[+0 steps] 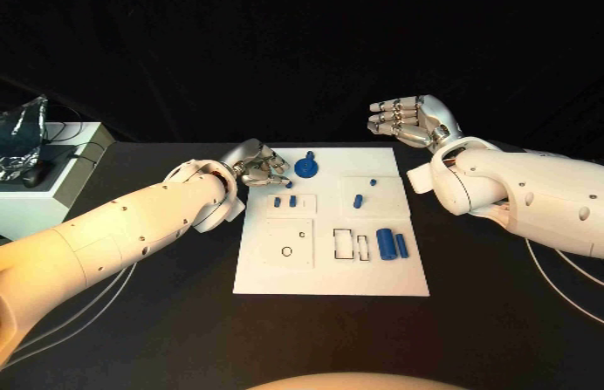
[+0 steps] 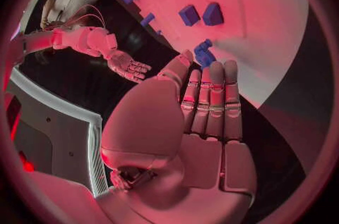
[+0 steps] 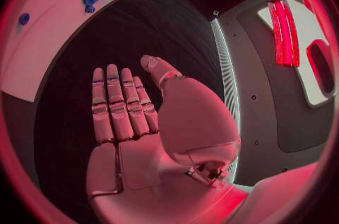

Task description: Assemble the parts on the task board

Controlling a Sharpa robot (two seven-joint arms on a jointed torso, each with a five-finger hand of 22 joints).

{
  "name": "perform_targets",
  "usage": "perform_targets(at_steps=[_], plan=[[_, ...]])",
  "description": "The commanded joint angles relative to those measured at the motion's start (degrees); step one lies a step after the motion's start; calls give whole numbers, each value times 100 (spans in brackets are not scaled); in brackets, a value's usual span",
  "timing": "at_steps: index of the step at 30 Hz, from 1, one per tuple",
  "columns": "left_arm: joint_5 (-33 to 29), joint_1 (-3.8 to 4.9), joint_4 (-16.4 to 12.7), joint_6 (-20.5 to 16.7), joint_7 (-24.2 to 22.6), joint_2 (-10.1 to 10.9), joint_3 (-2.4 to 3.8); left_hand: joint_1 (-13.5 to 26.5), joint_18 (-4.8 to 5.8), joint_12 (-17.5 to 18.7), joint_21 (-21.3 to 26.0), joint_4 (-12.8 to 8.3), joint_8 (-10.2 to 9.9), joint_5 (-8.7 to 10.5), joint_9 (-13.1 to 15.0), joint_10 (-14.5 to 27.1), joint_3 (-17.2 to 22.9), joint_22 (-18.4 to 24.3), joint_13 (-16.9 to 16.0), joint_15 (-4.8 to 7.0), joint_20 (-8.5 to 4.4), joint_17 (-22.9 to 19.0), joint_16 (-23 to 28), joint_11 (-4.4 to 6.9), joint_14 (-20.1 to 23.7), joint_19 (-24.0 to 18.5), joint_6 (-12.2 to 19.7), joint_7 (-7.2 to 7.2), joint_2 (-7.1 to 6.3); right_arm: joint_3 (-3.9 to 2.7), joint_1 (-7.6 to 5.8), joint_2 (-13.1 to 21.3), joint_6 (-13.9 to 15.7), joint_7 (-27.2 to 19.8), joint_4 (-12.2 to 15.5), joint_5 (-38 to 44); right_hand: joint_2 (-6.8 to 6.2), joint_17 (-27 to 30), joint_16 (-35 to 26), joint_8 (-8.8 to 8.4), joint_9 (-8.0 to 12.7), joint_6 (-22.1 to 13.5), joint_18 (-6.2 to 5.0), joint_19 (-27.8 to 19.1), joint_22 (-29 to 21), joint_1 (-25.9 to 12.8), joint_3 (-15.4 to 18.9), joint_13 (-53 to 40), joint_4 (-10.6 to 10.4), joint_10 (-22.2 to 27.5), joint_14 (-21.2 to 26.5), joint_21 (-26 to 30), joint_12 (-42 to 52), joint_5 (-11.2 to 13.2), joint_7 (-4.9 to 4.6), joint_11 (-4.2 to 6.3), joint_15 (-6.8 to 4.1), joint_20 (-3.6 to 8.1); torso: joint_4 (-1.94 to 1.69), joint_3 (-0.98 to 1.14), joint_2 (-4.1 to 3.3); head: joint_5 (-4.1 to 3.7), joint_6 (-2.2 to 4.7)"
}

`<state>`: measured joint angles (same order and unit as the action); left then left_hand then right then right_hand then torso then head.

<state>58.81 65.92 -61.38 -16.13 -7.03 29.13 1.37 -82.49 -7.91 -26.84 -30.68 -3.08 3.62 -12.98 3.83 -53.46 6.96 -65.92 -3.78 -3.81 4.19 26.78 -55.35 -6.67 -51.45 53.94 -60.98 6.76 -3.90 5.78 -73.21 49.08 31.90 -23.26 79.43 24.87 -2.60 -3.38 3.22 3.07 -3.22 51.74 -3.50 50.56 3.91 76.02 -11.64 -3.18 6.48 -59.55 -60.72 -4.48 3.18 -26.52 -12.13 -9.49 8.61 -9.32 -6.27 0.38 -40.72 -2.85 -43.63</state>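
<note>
The left hand [image 1: 258, 165], fingers apart and empty, hovers just beside the upright blue knob [image 1: 308, 164], nearer than the empty right hand [image 1: 409, 119].

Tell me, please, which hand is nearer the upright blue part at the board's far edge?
Left. The left hand sits just beside the upright blue part, at the task board's far left corner. The right hand hovers beyond the far right corner.

The matt white task board [image 1: 330, 268] lies on a matt black table [image 1: 504, 320]; the parts [image 1: 385, 242] look like smooth blue plastic.
</note>
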Motion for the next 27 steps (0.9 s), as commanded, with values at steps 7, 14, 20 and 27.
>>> perform_targets(at_steps=[7,14,20,27], plan=[[439,-3,102,336,-118,-177,6,-38,114,235,-17,10,2,130,-5,-226,-242,-180,-38,31,-63,58,-366,36,49,21,-210,-57,96,-2,4,-20,-54,-81,0,21,-27,-9,26,21,-6,-4,95,-15,1,3,23,-9,-3,-10,-21,22,18,-11,1,-15,13,-28,6,10,-6,15,7],[635,-4,227,349,23,-288,-6,-159,100,-731,-142,-108,3,135,-5,36,-466,-481,-524,92,-103,215,-907,125,132,98,-293,-59,233,-2,5,-36,-58,-81,-3,18,-27,-9,26,21,-6,-4,95,-15,1,3,23,-9,-3,-10,-21,22,18,-11,1,-15,13,-28,14,10,-16,13,7],[724,-4,262,328,114,-321,-11,-151,73,-2314,-446,-246,2,126,-5,642,-269,-936,-1502,168,-163,466,-1563,242,257,125,-387,-72,300,-2,5,-39,-56,-80,-1,17,-27,-9,26,21,-6,-4,95,-15,1,3,23,-9,-3,-10,-21,22,18,-11,1,-15,13,-28,3,10,-10,-7,-14],[782,-3,274,288,213,-332,-12,-117,25,-2750,-680,-305,4,110,-3,756,0,-1029,-1764,201,-174,543,-1904,284,235,184,-434,-74,275,-2,5,-41,-52,-80,3,17,-30,-8,25,18,-4,-30,97,-16,1,-2,19,-9,-4,-7,-17,23,18,-17,-4,-17,15,-29,3,8,-4,-11,-26]])
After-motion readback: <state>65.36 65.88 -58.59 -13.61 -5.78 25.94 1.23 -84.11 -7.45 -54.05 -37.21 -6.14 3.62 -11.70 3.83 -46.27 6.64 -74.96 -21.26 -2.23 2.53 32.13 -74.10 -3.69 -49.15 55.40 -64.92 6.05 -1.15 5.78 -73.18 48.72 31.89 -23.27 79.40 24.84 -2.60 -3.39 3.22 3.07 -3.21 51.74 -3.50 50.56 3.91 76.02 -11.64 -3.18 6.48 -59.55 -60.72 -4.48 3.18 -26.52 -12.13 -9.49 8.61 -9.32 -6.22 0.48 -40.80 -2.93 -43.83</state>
